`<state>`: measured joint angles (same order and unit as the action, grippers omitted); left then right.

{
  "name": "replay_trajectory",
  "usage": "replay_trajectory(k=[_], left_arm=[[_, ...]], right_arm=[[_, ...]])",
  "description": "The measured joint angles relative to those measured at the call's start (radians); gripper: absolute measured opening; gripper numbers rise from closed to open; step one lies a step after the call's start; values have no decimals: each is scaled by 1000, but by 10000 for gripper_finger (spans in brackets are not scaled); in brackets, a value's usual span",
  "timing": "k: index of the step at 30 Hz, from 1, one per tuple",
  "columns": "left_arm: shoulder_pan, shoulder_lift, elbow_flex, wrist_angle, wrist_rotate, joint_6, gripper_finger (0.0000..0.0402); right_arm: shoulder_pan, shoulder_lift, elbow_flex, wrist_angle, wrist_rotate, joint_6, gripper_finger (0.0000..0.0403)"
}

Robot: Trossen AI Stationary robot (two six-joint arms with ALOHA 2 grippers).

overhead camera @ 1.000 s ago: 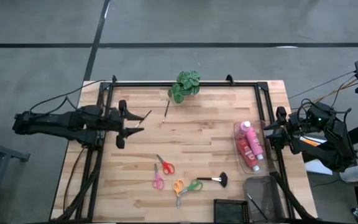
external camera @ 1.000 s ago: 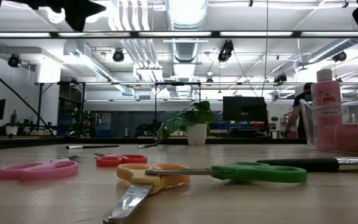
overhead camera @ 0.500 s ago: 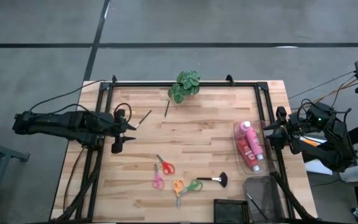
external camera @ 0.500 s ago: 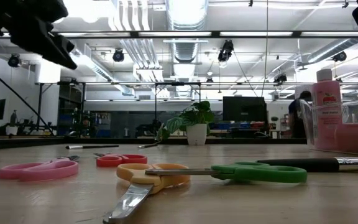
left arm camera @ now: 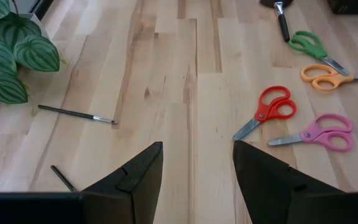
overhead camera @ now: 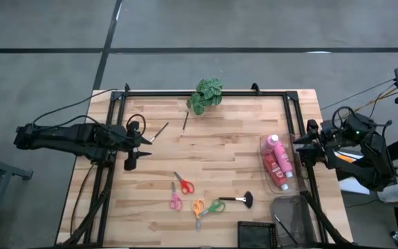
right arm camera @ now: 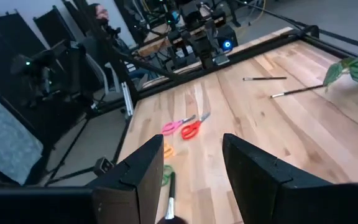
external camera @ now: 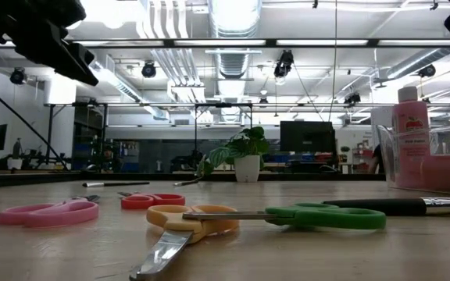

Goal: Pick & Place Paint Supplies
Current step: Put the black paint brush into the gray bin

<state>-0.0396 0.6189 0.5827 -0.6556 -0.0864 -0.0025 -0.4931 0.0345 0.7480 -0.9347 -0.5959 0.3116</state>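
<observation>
A red bottle (overhead camera: 269, 164) and two pink bottles (overhead camera: 280, 155) lie in a clear tray (overhead camera: 287, 185) by the table's right edge; one pink bottle (external camera: 410, 125) shows in the low view. The fan brush (overhead camera: 239, 200) lies flat among the scissors. Two thin brushes (overhead camera: 159, 131) (overhead camera: 185, 120) lie near the plant, and both appear in the left wrist view (left arm camera: 76, 113) (left arm camera: 61, 177). My left gripper (overhead camera: 144, 144) (left arm camera: 197, 174) hovers open over the table's left part, short of the brushes. My right gripper (overhead camera: 304, 146) (right arm camera: 194, 168) waits open above the right edge.
Red scissors (overhead camera: 182, 184), pink scissors (overhead camera: 175, 201), orange scissors (overhead camera: 197, 209) and green scissors (overhead camera: 215, 206) lie near the table's near middle. A potted plant (overhead camera: 206, 95) stands at the far edge. A black box (overhead camera: 256, 234) and a clear bin (overhead camera: 292, 220) holding a brush sit at the near right.
My left gripper drew back a little toward the table's left edge and came lower during the first half second, then held still. Nothing on the table has moved.
</observation>
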Motion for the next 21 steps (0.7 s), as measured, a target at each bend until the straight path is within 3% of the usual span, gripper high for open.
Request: replay_trajectory(k=[4,9,13,21], left_arm=[[0,0,0,0,0,2,197],[0,0,0,0,0,3,197],[0,0,-1,0,0,3,197],[0,0,-1,0,0,3,197]], right_arm=[[0,2,-2,16,-1,30,162],[0,43,-6,199,-42,50,162],[0,151,-2,293,-63,55,162],[30,438,12,295,-68,-74,162]])
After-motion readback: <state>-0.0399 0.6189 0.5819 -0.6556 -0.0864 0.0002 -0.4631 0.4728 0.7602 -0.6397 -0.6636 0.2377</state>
